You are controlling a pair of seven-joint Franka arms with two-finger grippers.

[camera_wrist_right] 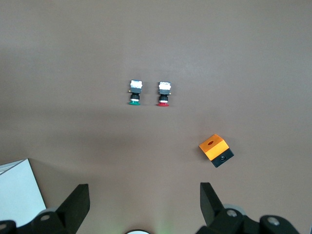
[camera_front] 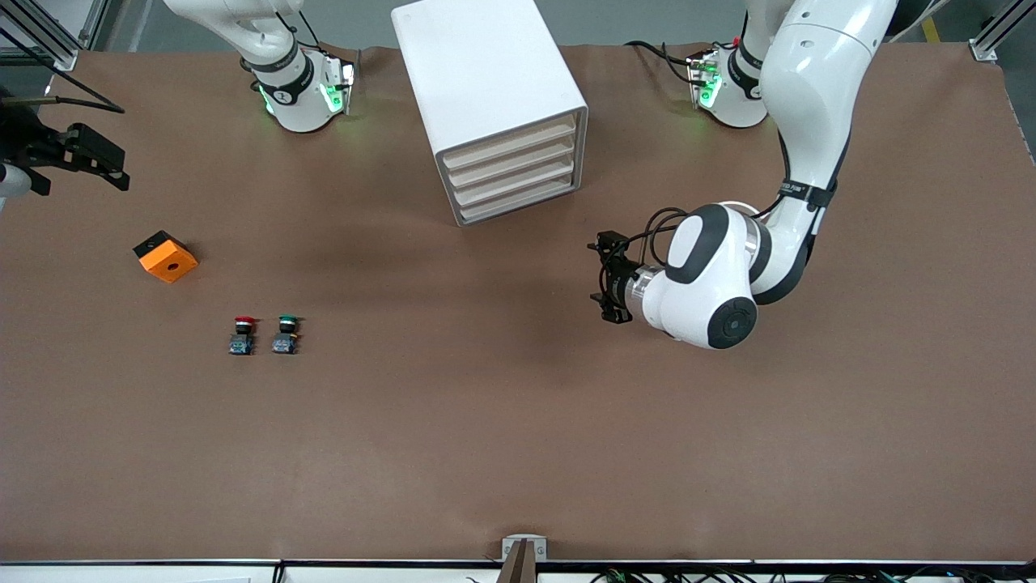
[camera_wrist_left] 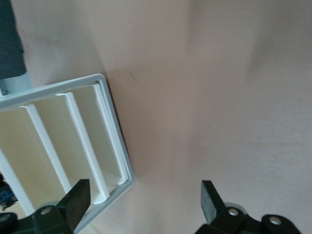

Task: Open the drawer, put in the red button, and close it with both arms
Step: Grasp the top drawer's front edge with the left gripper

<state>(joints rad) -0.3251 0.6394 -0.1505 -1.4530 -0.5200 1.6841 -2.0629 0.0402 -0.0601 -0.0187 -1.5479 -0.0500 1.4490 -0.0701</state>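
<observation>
four cream drawers (camera_front: pixel 511 170) all shut in the white cabinet (camera_front: pixel 486 73), fronts angled toward the left arm's end of the bench (camera_front: pixel 518 453). left tool (camera_front: pixel 609 279) over bare bench just nearer the camera than the cabinet, fingers spread wide and holding nothing, probably lined up to reach a drawer front. right tool (camera_front: pixel 95 158) up over the right arm's end, fingers (camera_wrist_right: pixel 78 202) apart and empty, likely waiting over the small parts. red button (camera_front: pixel 242 334) lying on its side on the bench, well apart from the cabinet, green twin (camera_front: pixel 285 334) just beside it, orange block (camera_front: pixel 166 256) farther from the camera. no handle or lip made out on any drawer; right tool cut off at the frame edge in the front view; which drawer is meant, impossible to tell.
</observation>
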